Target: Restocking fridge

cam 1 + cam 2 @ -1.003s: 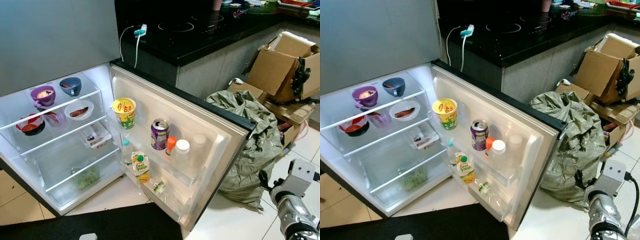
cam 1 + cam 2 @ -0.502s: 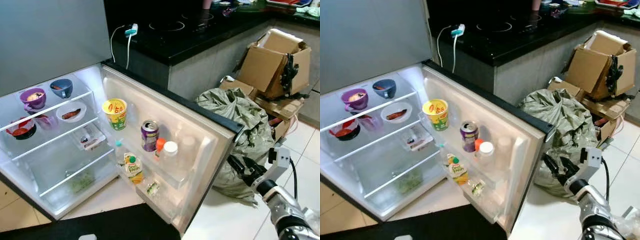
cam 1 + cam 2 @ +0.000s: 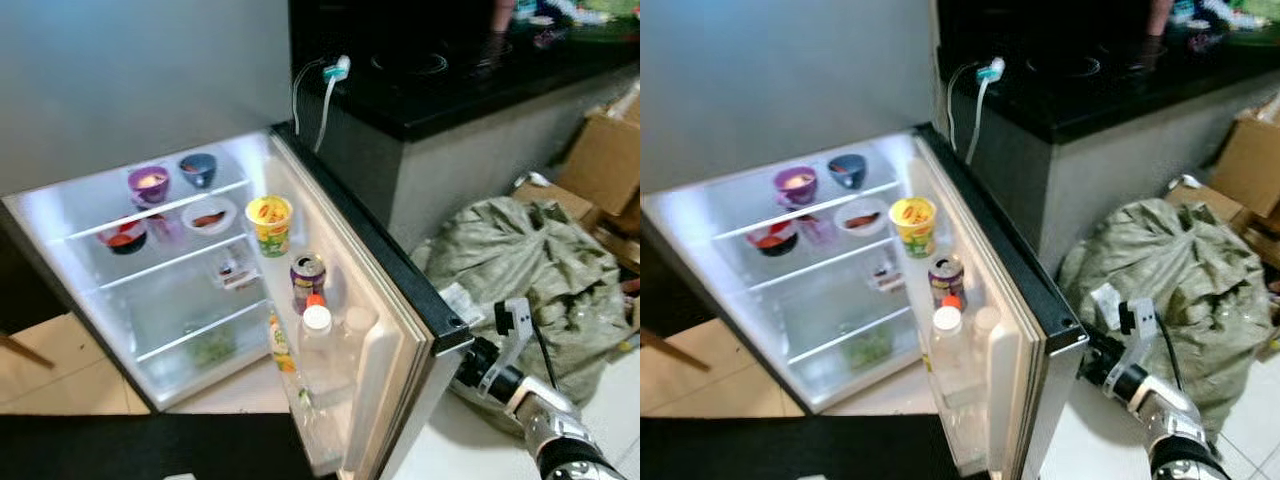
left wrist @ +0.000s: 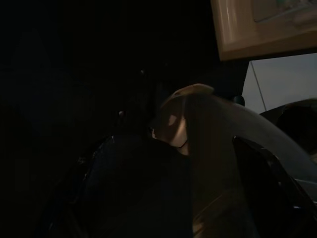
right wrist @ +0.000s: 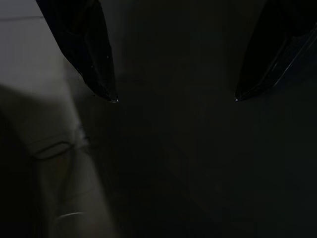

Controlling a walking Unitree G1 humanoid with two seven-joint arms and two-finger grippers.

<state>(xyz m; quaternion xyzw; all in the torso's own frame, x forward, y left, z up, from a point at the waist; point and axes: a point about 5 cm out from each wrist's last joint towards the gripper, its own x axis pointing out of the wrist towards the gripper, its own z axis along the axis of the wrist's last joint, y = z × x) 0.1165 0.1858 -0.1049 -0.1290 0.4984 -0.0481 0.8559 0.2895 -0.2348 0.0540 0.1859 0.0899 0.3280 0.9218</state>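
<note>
The fridge (image 3: 170,290) stands open and lit, its door (image 3: 385,262) swung about halfway. The door racks hold a yellow noodle cup (image 3: 269,222), a purple can (image 3: 307,282), a white-capped bottle (image 3: 317,340) and a juice carton (image 3: 282,345). On the shelves sit a purple bowl (image 3: 149,184), a blue cup (image 3: 198,168), a white plate (image 3: 208,215) and a red bowl (image 3: 124,236). My right gripper (image 3: 472,365) is low against the door's dark outer face, partly hidden by the door edge. In the right wrist view this gripper (image 5: 176,99) is open, with nothing between its fingertips (image 5: 106,91). The left wrist view is too dark to read.
A stuffed grey-green bag (image 3: 530,270) lies on the tiled floor just right of the door, close behind my right arm. Cardboard boxes (image 3: 610,160) stand beyond it. A black counter (image 3: 450,80) with a hanging charger cable (image 3: 330,75) runs behind. A black mat (image 3: 150,450) lies in front.
The fridge door has swung toward the fridge, from wide open to about halfway. My right gripper has come in from the lower right to the door's outer face. The camera has also shifted.
</note>
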